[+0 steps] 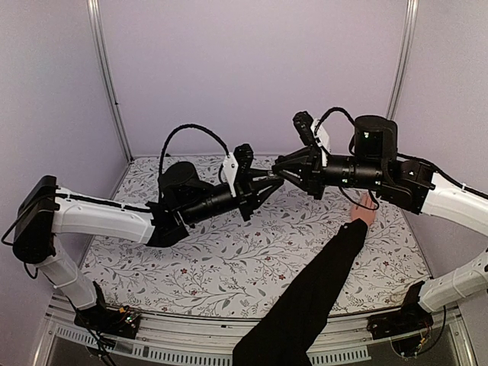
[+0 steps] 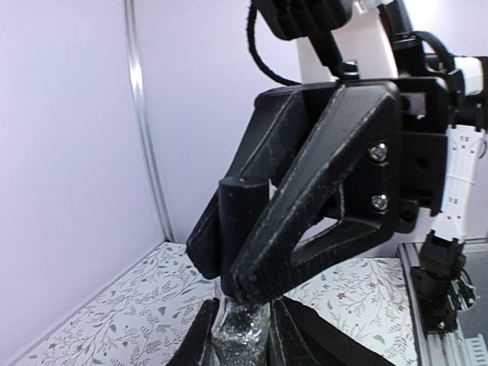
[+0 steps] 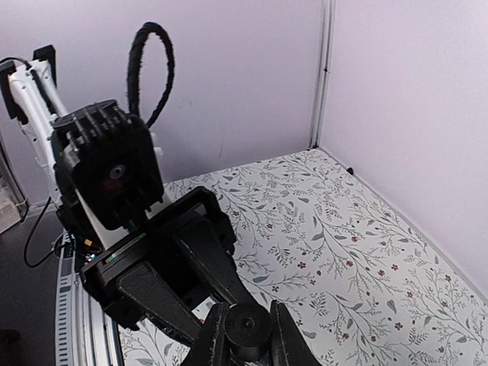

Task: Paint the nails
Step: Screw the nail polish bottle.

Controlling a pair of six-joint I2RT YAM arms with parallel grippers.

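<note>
Nails: they belong to the bare hand (image 1: 365, 210) right of centre in the top view, at the end of a black sleeve (image 1: 305, 305) rising from the bottom edge. The hand is half hidden under the right arm (image 1: 450, 200), and the nails themselves are too small to make out.
Long axis: sleeve and hand run from lower centre toward the upper right. The fingers seem to carry on that way under the arm, so each nail probably lies along the same line.
Handling: likely thin, hard, smooth plates on soft living fingers that can flinch. They call for a very light brush stroke, not pressure.
Where to hold: nothing on the nails or hand should be gripped. The hold belongs on the cap (image 3: 248, 329), which presumably carries the brush.
Left jaws: at mid-frame in the top view, pinching the small bottle (image 2: 240, 335) of glittery polish, seen at the bottom edge of the left wrist view.
Right jaws: tip to tip with the left ones, above the flowered surface (image 1: 229, 267), pressed onto the black cap.
Cap and bottle: the cap stands upright in line over the bottle. Whether it is loosened cannot be told.
Spacing: the bottle hangs left of the hand, near it but apart.
</note>
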